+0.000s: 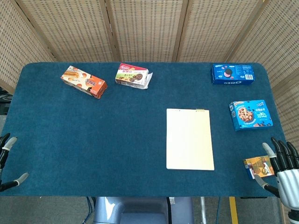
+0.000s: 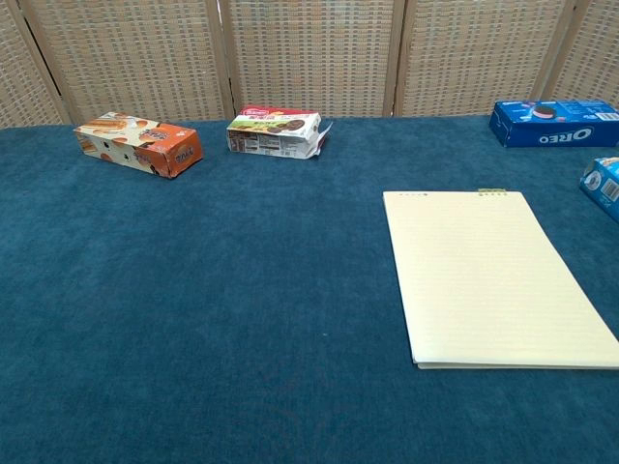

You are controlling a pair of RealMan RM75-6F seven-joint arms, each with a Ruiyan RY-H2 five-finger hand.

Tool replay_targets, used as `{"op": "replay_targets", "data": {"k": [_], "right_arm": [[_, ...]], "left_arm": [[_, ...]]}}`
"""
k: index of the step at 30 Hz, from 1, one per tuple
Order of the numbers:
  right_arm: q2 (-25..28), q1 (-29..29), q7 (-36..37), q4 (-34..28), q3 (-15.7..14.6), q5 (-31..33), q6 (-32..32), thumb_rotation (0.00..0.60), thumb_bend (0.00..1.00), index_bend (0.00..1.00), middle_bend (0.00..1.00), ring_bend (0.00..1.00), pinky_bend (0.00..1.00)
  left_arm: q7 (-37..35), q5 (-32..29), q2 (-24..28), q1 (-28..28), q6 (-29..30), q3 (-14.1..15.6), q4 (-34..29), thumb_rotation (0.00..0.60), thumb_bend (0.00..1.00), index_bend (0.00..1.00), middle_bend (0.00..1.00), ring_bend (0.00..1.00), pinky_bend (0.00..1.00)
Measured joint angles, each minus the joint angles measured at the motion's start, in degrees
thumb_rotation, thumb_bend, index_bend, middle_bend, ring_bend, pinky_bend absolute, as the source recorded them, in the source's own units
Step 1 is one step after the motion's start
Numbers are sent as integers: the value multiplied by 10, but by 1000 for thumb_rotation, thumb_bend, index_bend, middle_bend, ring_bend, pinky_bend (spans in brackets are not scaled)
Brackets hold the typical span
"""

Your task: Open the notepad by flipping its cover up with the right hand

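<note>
The right hand hovers at the near right corner of the blue felt tabletop, its dark fingers spread apart and holding nothing. Just beside them lies a small orange-and-yellow snack packet. The pale yellow rectangular notepad lies flat, well apart from those fingers, toward the tabletop's middle. Beyond the notepad's right edge sits a blue chocolate-chip cookie box, and farther back a blue Oreo box. Far behind the notepad's left side rest a red-and-white biscuit box and an orange biscuit box. The left hand shows only at the near left edge, fingers apart, empty.
</note>
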Motion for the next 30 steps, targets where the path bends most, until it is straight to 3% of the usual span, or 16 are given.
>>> {"op": "replay_targets", "data": {"k": [8,15,21,30], "right_arm": [[0,6,-4,-4,-1,4,-20,600,0,1,0,0,0],[-7,42,-6,9,-7,1,-98,600,0,47,0,0,0],[-47,101,3,78,-13,-21,-181,600,181,87,1,0,0],[-133,152,10,177,-26,-40,-249,600,358,92,17,0,0]], "left_arm": [[-6,-2,3,0,-3,1,0,600,0,0,0,0,0],[-2,-8,3,-4,-10,-3,-3,600,0,0,0,0,0],[13,-24,-1,-10,-26,-7,-8,600,0,0,0,0,0],[36,-40,-7,-17,-42,-12,-16,600,0,0,0,0,0]]}}
